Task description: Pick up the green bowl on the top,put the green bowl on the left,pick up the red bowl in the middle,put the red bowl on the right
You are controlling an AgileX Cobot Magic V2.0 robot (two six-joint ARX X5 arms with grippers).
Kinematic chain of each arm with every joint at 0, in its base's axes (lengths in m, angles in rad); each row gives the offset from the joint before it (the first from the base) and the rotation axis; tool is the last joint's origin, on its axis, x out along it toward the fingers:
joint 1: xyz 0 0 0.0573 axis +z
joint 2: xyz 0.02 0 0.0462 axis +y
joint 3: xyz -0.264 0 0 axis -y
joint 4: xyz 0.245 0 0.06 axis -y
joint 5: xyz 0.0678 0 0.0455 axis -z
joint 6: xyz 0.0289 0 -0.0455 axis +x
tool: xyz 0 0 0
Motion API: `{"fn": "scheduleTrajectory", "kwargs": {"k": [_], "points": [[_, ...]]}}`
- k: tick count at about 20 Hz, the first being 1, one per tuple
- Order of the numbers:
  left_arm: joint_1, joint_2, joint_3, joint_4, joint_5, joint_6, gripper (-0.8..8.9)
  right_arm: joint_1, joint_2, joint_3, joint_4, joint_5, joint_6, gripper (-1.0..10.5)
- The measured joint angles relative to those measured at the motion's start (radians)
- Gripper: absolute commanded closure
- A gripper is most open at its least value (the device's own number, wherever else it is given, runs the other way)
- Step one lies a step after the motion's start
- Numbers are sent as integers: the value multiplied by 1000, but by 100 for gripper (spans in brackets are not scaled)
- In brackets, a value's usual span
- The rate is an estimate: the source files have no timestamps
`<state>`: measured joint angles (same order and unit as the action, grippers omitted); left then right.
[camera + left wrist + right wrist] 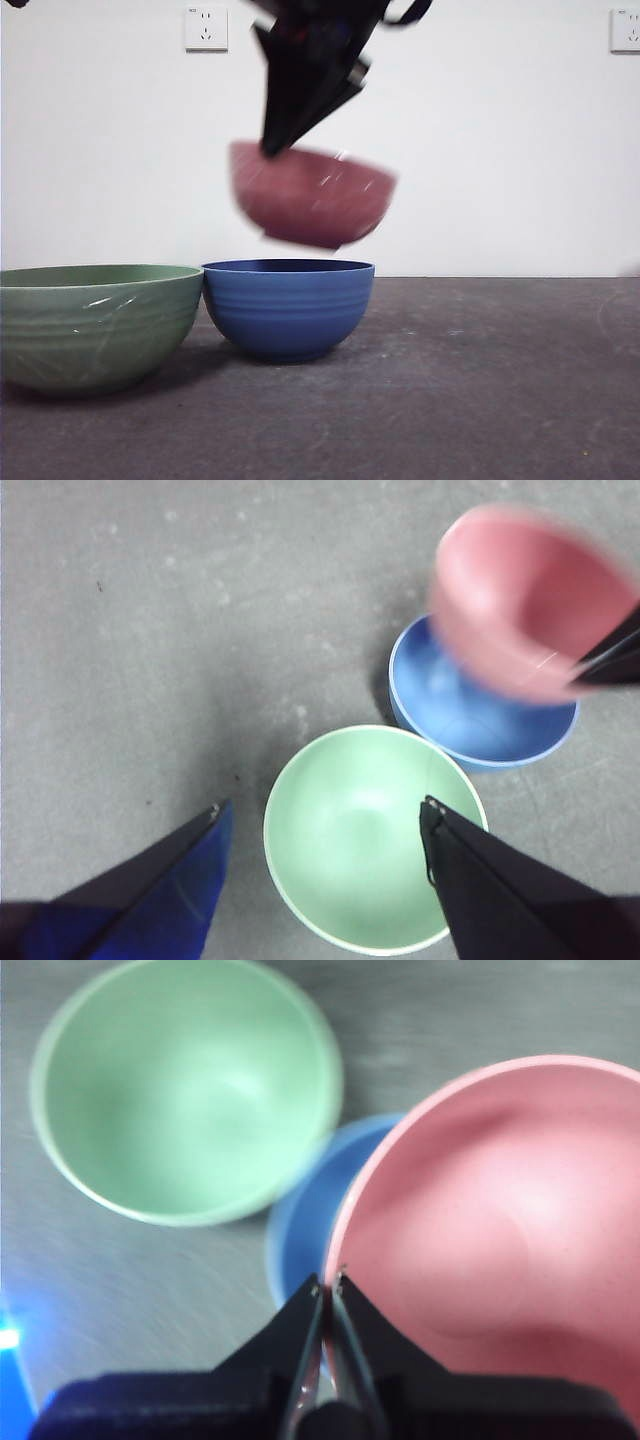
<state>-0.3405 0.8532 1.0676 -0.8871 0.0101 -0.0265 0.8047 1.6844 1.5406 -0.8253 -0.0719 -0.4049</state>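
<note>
Right gripper (328, 1285) pinching red bowl (312, 195) by its rim, holding it above blue bowl (287, 308); green bowl (95, 325) sitting left. Risking slip from tilting, thin rim grip. Left gripper (325, 815) hanging open.

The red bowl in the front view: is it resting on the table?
No. The red bowl hangs in the air above the blue bowl, held at its rim by the right gripper.
</note>
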Motion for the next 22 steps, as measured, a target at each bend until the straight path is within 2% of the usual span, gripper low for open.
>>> {"fn": "scheduleTrajectory", "kwargs": {"k": [5,7,10,16,18,22], "points": [[0,0,0,22,0,0,499,-68,-187,4,-232,178,103,959],[0,0,0,26,0,0,499,-127,-225,-8,-304,204,161,959],[0,0,0,27,0,0,499,-183,-273,-131,-254,212,239,959],[0,0,0,44,0,0,499,-137,-254,-377,91,175,324,958],[0,0,0,44,0,0,499,-128,-218,-397,147,143,337,959],[0,0,0,44,0,0,499,-128,-109,-399,161,144,349,958]]}}
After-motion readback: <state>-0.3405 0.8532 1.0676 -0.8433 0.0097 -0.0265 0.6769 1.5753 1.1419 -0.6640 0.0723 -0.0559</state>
